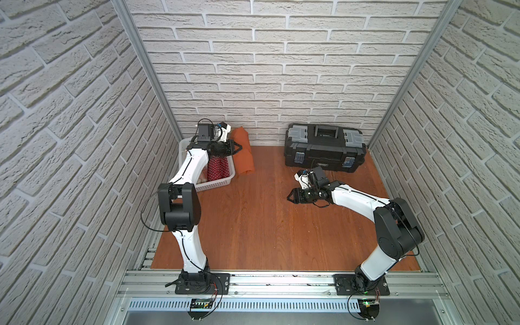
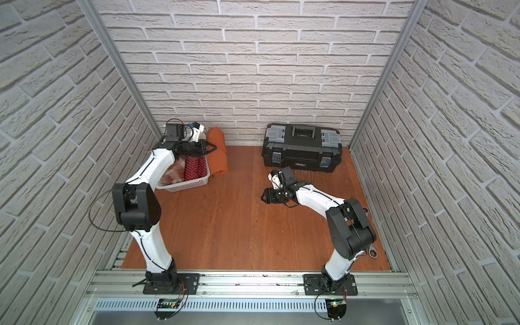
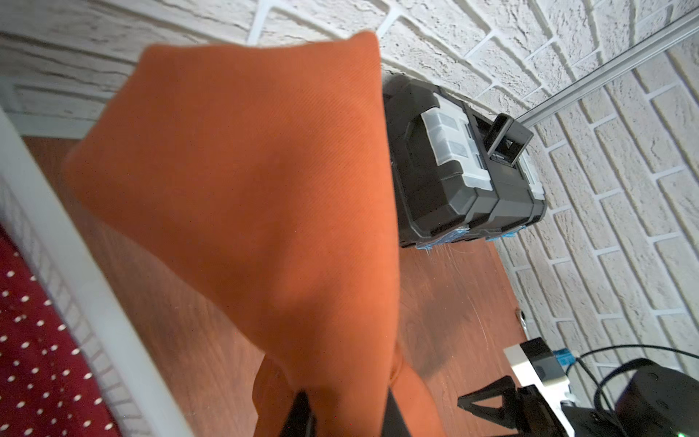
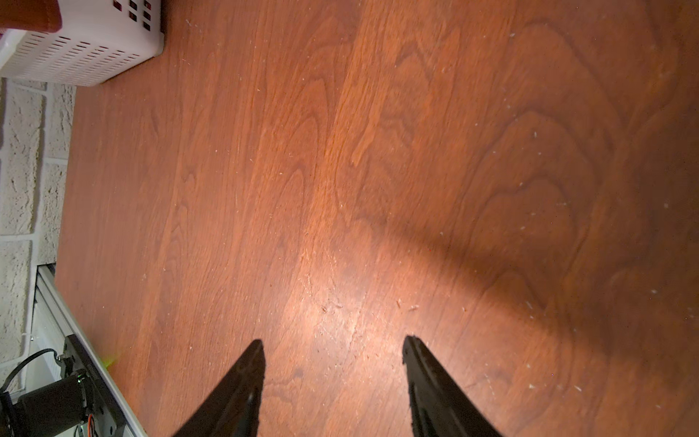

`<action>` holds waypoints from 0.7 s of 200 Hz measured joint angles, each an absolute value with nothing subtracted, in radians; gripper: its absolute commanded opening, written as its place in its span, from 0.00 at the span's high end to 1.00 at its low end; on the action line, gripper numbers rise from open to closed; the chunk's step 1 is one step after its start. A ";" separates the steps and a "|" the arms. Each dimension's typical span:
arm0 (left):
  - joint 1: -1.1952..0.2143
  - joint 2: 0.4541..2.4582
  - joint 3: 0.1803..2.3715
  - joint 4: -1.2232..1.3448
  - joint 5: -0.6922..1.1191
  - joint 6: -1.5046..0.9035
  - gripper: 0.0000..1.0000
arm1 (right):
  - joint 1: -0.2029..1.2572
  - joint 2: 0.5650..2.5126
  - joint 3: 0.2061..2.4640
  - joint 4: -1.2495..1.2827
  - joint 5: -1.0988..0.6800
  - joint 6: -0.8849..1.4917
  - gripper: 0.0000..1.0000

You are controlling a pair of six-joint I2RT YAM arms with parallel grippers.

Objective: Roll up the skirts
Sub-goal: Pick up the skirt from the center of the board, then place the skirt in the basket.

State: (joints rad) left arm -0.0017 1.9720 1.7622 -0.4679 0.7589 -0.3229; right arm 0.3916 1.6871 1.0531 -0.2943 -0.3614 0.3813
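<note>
My left gripper (image 1: pixel 238 147) pinches the rust-orange skirt (image 1: pixel 244 159), which hangs just beside the white basket (image 1: pixel 225 180) by the back wall; I judge it is already rolled up and is to go into the basket. The basket holds the polka-dot skirt (image 1: pixel 218 168) and the plaid skirt (image 2: pixel 174 172). My right gripper (image 4: pixel 333 340) hovers spread

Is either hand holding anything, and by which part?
Left hand holds the rust-orange skirt by a gathered fold; which part of the skirt that is cannot be told. Right hand open, empty.

Matt ribbed cloth on the orange skirt (image 3: pixel 246 170), perforated plastic basket (image 4: pixel 75 56), scuffed semi-gloss wood tabletop (image 4: pixel 340 189), plastic toolbox (image 3: pixel 454 196)
</note>
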 measured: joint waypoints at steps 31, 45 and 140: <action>0.093 2.053 1.825 -0.538 0.889 -0.275 1.00 | 0.390 1.705 1.052 -0.290 -0.364 0.381 0.41; 0.128 2.077 1.851 -0.595 0.918 -0.236 1.00 | 0.389 1.712 1.050 -0.286 -0.364 0.381 0.41; 0.281 2.311 1.980 -0.791 0.886 -0.041 1.00 | 0.389 1.762 1.050 -0.273 -0.397 0.382 0.42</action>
